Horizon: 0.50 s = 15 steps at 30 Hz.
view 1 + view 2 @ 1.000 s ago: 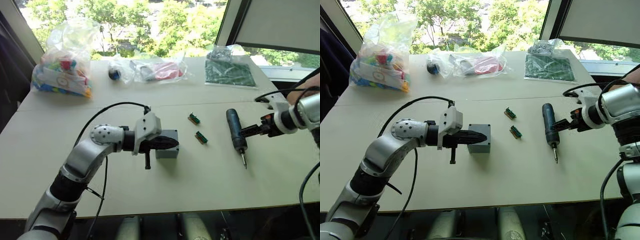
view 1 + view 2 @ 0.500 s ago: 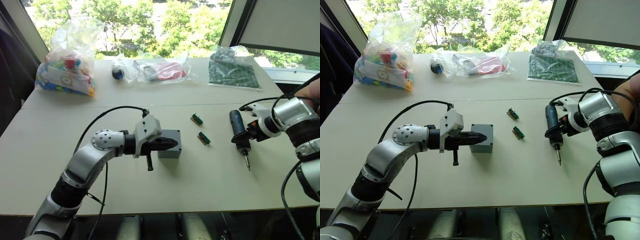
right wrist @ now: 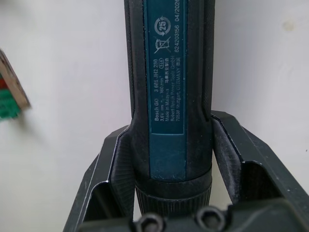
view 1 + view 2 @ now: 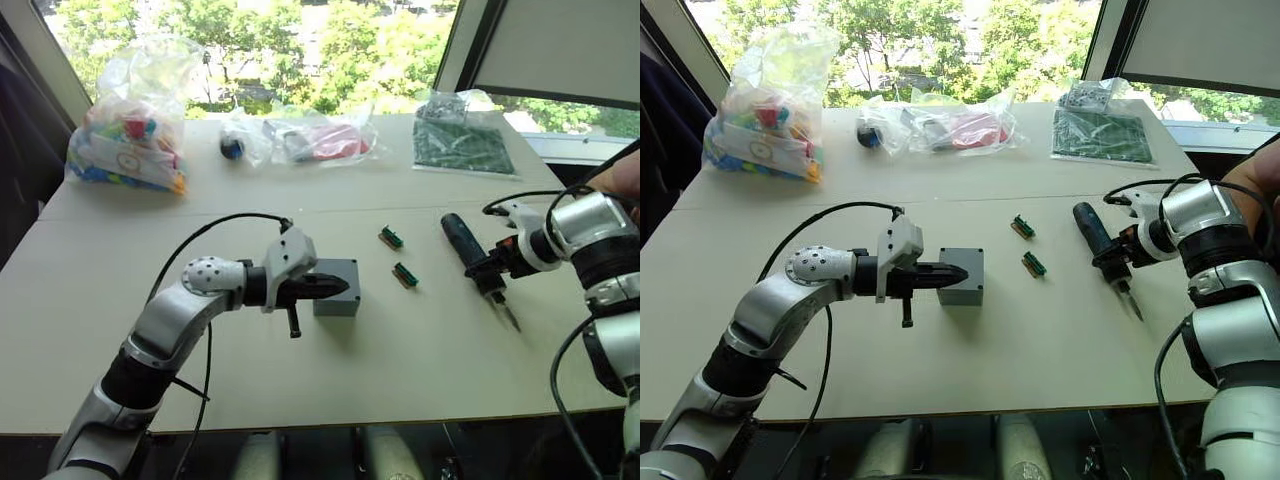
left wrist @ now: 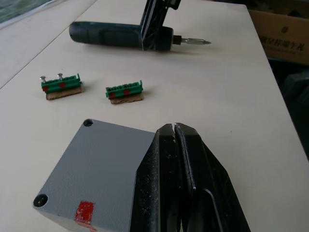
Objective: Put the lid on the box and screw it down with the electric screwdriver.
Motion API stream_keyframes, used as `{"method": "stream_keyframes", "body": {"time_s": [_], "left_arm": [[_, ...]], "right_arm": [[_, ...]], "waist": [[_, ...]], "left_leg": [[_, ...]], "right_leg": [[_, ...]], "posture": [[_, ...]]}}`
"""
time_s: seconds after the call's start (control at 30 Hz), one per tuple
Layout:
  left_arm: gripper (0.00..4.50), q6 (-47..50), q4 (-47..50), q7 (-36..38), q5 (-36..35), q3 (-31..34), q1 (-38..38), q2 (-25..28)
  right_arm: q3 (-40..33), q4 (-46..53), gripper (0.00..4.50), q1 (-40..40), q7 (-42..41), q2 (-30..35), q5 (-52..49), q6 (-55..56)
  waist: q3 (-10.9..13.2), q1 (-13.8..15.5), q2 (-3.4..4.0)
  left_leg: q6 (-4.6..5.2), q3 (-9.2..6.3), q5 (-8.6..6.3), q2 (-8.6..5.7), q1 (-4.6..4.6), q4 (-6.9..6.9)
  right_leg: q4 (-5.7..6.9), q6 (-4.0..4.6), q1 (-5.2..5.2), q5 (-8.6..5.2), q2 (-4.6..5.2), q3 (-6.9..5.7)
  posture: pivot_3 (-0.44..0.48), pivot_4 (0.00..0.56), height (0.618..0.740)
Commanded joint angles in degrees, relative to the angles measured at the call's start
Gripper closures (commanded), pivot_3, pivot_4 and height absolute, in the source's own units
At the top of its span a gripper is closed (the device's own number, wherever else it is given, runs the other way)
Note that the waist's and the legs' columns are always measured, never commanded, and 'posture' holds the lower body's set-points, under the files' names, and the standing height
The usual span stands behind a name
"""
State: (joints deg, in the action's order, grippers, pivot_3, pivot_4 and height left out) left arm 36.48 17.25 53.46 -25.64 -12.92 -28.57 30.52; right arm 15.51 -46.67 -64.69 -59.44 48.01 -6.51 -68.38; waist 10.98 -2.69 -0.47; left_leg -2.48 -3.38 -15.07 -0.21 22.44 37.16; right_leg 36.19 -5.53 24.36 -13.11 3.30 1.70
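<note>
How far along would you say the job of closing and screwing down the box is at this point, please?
Done: the lid already sits on the box, with the shut left gripper resting on top. In hand: the right gripper is closed around the electric screwdriver, which is tilted on the table. Left: bring the bit to the corner holes, which look empty, and drive the screws.

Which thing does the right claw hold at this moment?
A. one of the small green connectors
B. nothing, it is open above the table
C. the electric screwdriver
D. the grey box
C: in the right wrist view, the right claw has a finger on each side of the dark body of the electric screwdriver, and the head views show it gripped near its bit end.
</note>
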Motion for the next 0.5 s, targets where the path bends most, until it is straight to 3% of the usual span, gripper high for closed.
{"method": "stream_keyframes", "body": {"time_s": [0.03,0.1,0.23,0.37,0.5], "left_arm": [[4.50,2.12,-2.33,2.16,-6.26,8.13,-3.09,1.39],[4.50,3.44,-4.48,2.92,-7.25,9.22,-4.80,2.25],[4.50,6.87,-9.62,2.93,-10.41,11.92,-8.05,1.64],[4.50,7.00,-12.72,4.15,-8.24,9.80,-9.27,2.77],[4.50,7.08,-11.54,5.01,-6.79,7.32,-9.25,3.97]], "right_arm": [[-28.01,6.53,2.60,-5.97,11.15,-2.20,-12.07,3.09],[-43.97,21.83,2.60,-0.65,17.22,-10.09,-20.97,8.07],[-53.67,46.11,2.60,8.07,22.44,-26.04,-37.52,2.48],[-51.25,55.84,2.60,15.91,30.09,-39.83,-39.83,10.61],[-42.72,58.79,2.60,21.63,32.04,-43.37,-34.26,19.83]], "waist": [[0.05,0.14,0.06],[0.06,0.16,0.05],[-0.01,0.31,0.03],[-0.03,0.32,0.00],[0.00,0.55,0.04]], "left_leg": [[0.00,-0.02,0.00,0.01,0.05,-0.04],[0.00,-0.10,0.00,0.04,0.10,-0.11],[0.01,-0.23,0.00,0.08,0.07,-0.12],[0.01,-0.17,0.00,0.02,0.08,0.02],[-0.10,-0.12,0.06,-0.14,0.10,0.08]], "right_leg": [[0.03,0.00,0.09,0.00,-0.02,0.00],[0.08,0.01,0.13,0.00,-0.09,-0.02],[0.15,-0.06,0.06,-0.05,-0.13,-0.10],[0.15,-0.08,-0.02,-0.04,0.02,-0.11],[0.14,-0.14,-0.02,0.02,0.18,-0.05]], "posture": [[0.000,0.150,0.740],[0.000,0.150,0.740],[0.000,0.150,0.740],[0.000,0.150,0.740],[0.000,0.150,0.740]]}}
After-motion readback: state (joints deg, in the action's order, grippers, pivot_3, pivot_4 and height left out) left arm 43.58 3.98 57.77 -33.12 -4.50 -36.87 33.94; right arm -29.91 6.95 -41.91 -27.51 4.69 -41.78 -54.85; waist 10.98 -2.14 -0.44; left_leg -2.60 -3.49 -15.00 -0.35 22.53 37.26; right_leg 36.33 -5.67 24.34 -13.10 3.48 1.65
